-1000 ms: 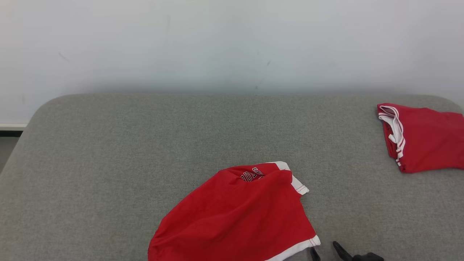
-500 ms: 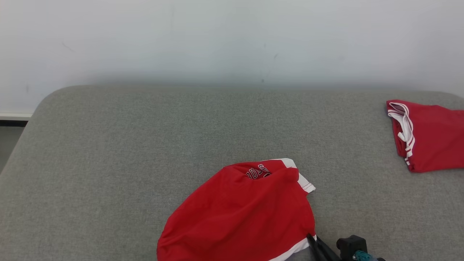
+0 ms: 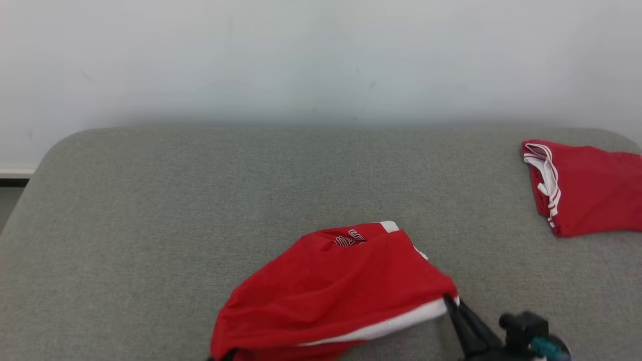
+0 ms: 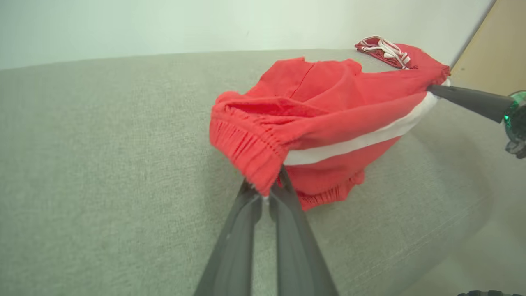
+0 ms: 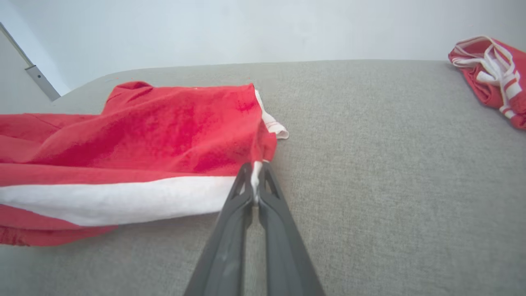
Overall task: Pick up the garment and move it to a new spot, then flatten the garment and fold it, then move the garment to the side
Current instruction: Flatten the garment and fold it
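Red shorts [image 3: 331, 286] at the front edge of the grey cushion [image 3: 175, 200], a little right of its middle. The left gripper [image 4: 267, 196] was closed on the gathered waistband [image 4: 246, 148]. The right gripper [image 5: 257, 181] was closed on the opposite corner, where the white band [image 5: 115, 203] ended. Holding two far-apart points kept the cloth stretched between them, probably so that it could be carried as a spread sheet rather than a bundle. The upper layer was raised and taut along the white band, while the lower folds appeared to sag onto the cushion. A second red garment [image 3: 587, 188], trimmed in white, lay bunched at the far right corner, well apart from both grippers and touched by neither. Count: two grippers, each gripping the shorts; two red garments, one held and one lying free; one cushion carrying both.
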Available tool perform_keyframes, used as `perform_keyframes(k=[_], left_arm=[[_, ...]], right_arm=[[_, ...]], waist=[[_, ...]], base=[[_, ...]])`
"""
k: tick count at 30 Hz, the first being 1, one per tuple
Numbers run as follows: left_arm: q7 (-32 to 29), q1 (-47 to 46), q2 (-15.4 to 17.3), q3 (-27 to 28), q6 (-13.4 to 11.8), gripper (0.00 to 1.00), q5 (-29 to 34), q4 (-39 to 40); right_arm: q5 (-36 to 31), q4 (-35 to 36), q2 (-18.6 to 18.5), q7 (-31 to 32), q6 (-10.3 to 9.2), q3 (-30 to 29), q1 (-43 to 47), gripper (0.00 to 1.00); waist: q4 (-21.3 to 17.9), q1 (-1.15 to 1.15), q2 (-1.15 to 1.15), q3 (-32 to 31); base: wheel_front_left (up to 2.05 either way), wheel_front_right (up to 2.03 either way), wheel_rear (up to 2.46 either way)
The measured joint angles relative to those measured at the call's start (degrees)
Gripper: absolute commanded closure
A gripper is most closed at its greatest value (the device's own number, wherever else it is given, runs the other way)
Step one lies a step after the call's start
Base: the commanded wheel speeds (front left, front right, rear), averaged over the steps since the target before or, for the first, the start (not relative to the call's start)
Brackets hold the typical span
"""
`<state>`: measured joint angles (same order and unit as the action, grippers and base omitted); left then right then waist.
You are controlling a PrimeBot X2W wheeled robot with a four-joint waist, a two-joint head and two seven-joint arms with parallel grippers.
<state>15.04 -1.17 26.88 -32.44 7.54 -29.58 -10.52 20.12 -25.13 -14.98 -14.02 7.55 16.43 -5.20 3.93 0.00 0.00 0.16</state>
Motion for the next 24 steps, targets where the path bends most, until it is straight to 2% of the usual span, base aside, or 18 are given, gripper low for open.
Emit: perform_keyframes(k=[5,8,10,12,13,18,24], left_arm=[[-2.1,-10.4,4.4,-3.9,0.0,1.0,0.7,4.7],[-5.1,-21.4,8.0,-7.6,0.0,1.0,0.0,7.0],[-6.6,-29.7,9.2,-8.9,0.0,1.0,-3.0,8.2],[-8.6,-38.9,10.6,-10.4,0.0,1.0,-6.3,8.4],[-8.6,-38.9,10.6,-10.4,0.0,1.0,-6.3,8.4],[-11.9,-61.4,13.2,-15.5,0.0,1.0,-12.8,5.2],[-12.8,-83.1,13.2,-19.5,0.0,1.0,-20.8,-1.5]], right_arm=[[2.1,6.0,-1.1,4.4,0.0,1.3,-7.9,1.0],[3.2,7.3,-1.3,7.0,0.0,1.2,-16.3,1.0],[4.4,7.0,-1.0,9.0,0.0,0.6,-23.3,1.0],[5.7,5.6,-0.6,11.0,0.0,-0.6,-30.9,1.0],[5.7,5.6,-0.6,11.0,0.0,-0.6,-30.9,1.0],[8.6,0.0,1.1,15.6,-0.01,-3.3,-51.2,1.0],[10.6,-7.4,3.9,18.6,-0.01,-6.5,-73.1,1.0]], waist=[[-1.1,0.0,0.0,1.7],[-1.6,0.01,0.0,3.6],[-2.0,0.01,0.0,5.3],[-2.3,0.01,0.0,7.4],[-2.3,0.01,0.0,7.4],[-2.9,0.02,0.01,13.7],[-3.8,0.03,0.01,21.9]], base=[[0.0,0.0,0.0],[0.0,0.0,0.0],[0.0,0.0,0.0],[0.0,0.0,0.0],[0.0,0.0,0.0],[0.0,0.0,0.0],[0.0,0.0,0.0]])
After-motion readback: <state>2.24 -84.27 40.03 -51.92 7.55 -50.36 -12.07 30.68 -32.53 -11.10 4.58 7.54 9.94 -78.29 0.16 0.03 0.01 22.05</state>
